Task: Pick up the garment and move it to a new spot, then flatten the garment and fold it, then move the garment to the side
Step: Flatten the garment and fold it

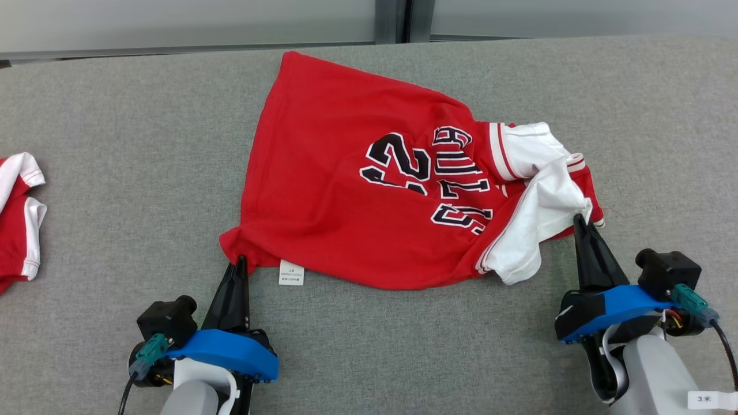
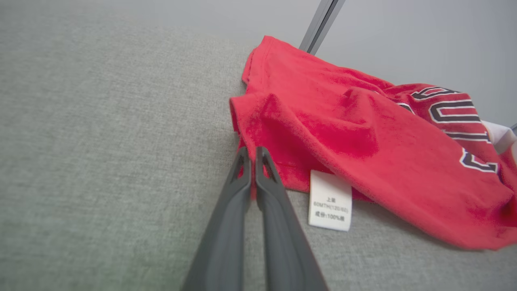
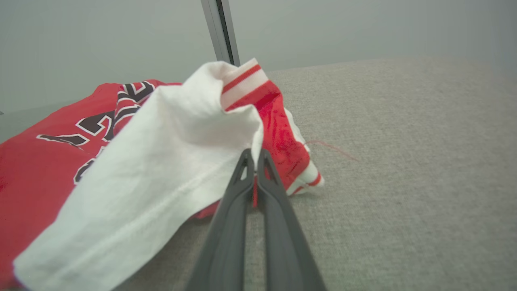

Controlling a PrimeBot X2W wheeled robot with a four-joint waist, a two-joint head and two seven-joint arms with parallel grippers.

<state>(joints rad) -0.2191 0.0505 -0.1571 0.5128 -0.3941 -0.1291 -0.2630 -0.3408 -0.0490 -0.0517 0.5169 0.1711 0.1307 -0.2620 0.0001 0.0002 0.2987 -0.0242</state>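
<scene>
The garment (image 1: 346, 190) is a red jersey with black-and-white lettering and white sleeves, spread crumpled over the grey table. My left gripper (image 1: 239, 262) is shut on its near left hem corner, close to a white care label (image 1: 291, 272). In the left wrist view that gripper (image 2: 252, 151) pinches the red hem of the garment (image 2: 363, 137) beside the label (image 2: 330, 201). My right gripper (image 1: 578, 219) is shut on the bunched white and red sleeve end at the right. In the right wrist view the gripper (image 3: 253, 154) clamps the cloth of the garment (image 3: 161, 153) where white meets red.
A second red-and-white garment (image 1: 17, 219) lies at the table's far left edge. The grey felt table (image 1: 115, 173) stretches wide on both sides. A pale wall with a dark post (image 1: 392, 20) runs behind the far edge.
</scene>
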